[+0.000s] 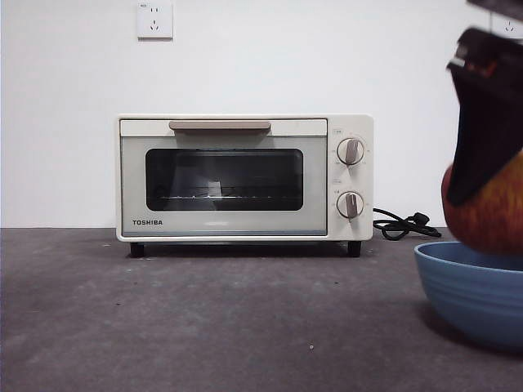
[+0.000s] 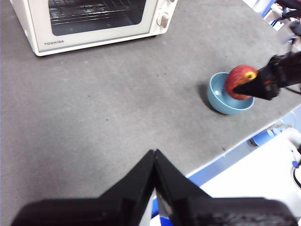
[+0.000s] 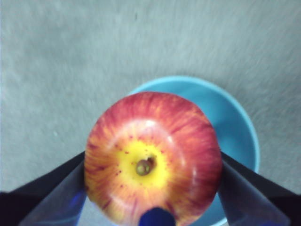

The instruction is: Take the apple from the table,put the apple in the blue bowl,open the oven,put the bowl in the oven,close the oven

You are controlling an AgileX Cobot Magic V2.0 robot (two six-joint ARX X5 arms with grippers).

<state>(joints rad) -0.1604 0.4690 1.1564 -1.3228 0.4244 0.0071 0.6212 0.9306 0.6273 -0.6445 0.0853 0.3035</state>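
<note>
Oven (image 1: 245, 177), cream-white, a countertop toaster model with dark glass door shut under its beige bar handle (image 1: 219, 126), sits at the back of the flat dark grey mottled table (image 1: 204, 318) in the front view. At the right edge a black gripper (image 1: 490, 155) holds the round red apple with yellow-orange patches (image 1: 494, 212) directly above the deep, ridged, matte blue bowl (image 1: 474, 294); the apple's underside is level with the rim, though whether it touches the bowl cannot be told.

From the left wrist view, the left gripper (image 2: 154, 157) hangs over bare table well apart from the bowl (image 2: 221, 96), its jaws pressed together and empty. The apple (image 2: 239, 80) is carried over the bowl's far side by the other arm.

In the right wrist view, the right gripper (image 3: 153, 162) clamps the apple (image 3: 151, 157) by its flanks, stem end facing the camera, with the bowl (image 3: 240, 127) beneath and slightly off-centre.

By my judgement, the second step is in hand: placing the apple. Next calls for a small lowering, then parting the jaws so the fruit settles inside without tipping the bowl.
</note>
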